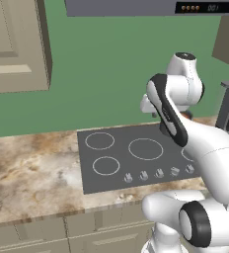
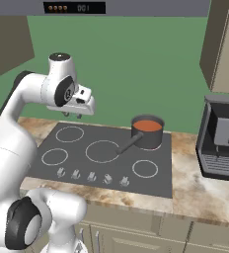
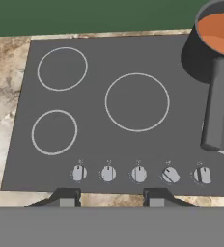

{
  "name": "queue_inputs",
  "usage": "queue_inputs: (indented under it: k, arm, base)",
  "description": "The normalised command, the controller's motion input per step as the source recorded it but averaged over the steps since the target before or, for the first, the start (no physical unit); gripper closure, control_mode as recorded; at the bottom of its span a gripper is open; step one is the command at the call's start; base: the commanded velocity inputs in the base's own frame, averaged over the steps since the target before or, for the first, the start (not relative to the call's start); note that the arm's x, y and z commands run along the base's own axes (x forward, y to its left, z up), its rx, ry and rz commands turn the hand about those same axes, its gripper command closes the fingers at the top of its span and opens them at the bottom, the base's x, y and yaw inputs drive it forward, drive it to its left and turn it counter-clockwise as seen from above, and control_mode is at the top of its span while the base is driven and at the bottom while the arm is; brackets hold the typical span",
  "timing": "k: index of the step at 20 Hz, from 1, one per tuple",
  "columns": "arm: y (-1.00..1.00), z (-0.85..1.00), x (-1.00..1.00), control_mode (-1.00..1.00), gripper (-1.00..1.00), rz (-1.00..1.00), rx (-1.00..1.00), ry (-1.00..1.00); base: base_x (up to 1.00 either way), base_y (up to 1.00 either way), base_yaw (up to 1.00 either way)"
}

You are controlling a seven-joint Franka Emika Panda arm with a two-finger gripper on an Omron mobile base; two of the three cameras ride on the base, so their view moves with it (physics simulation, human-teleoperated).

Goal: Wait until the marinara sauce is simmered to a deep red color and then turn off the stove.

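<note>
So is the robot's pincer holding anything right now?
No, nothing. The pincer hangs shut in the air above the stove, with nothing between its fingertips. The pot of sauce sits apart on a back burner.

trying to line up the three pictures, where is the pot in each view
Left base view: the pot is not seen; the arm covers the stove's right side.
Right base view: pot on the back right burner, handle toward the front left.
Hand view: top right corner, handle running down.
Shared landmark: the knob row.
</note>
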Motion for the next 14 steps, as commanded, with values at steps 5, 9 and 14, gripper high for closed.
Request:
queue_inputs:
  k: [5, 9, 14]
  arm:
    - [-0.08, 0.00, 0.00, -1.00, -1.00, 0.00, 0.00, 0.00]
    - [-0.12, -0.03, 0.00, -1.00, -1.00, 0.00, 0.00, 0.02]
    - [-0.17, -0.05, -0.01, -1.00, -1.00, 0.02, 0.00, 0.06]
  base:
    - [0.00, 0.00, 0.00]
    - [0.00, 0.00, 0.00]
    - [0.00, 0.00, 0.00]
